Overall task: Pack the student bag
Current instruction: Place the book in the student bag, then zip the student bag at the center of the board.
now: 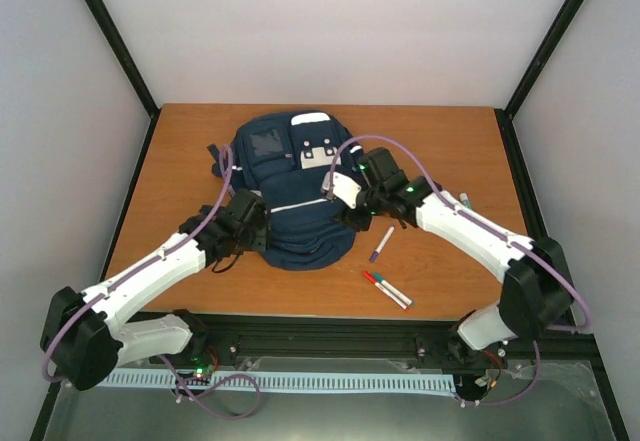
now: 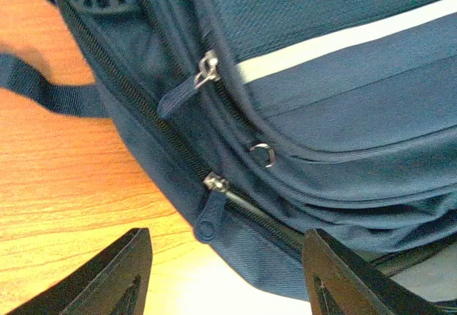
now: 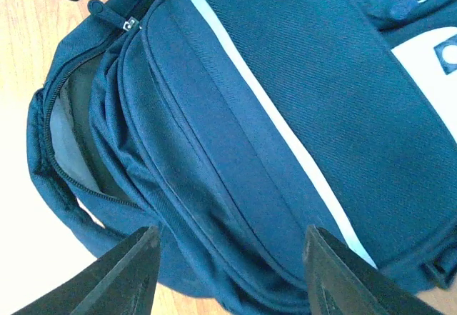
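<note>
Student bag — a large navy-blue striped fabric backpack [image 1: 295, 201] — lies central on the wooden table [image 1: 450, 151], main zip [image 3: 48, 126] seemingly part-open, left gripper [image 2: 225, 276] and right gripper [image 3: 228, 268] gaping empty over it, while slim coloured marker pens [image 1: 381, 244] beside it wait unpacked.

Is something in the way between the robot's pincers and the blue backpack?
No, nothing visible. The left pincer hangs open right over the backpack at its zipper pulls. The right pincer hangs open over its white stripe. The markers lie off to the side on the table.
</note>
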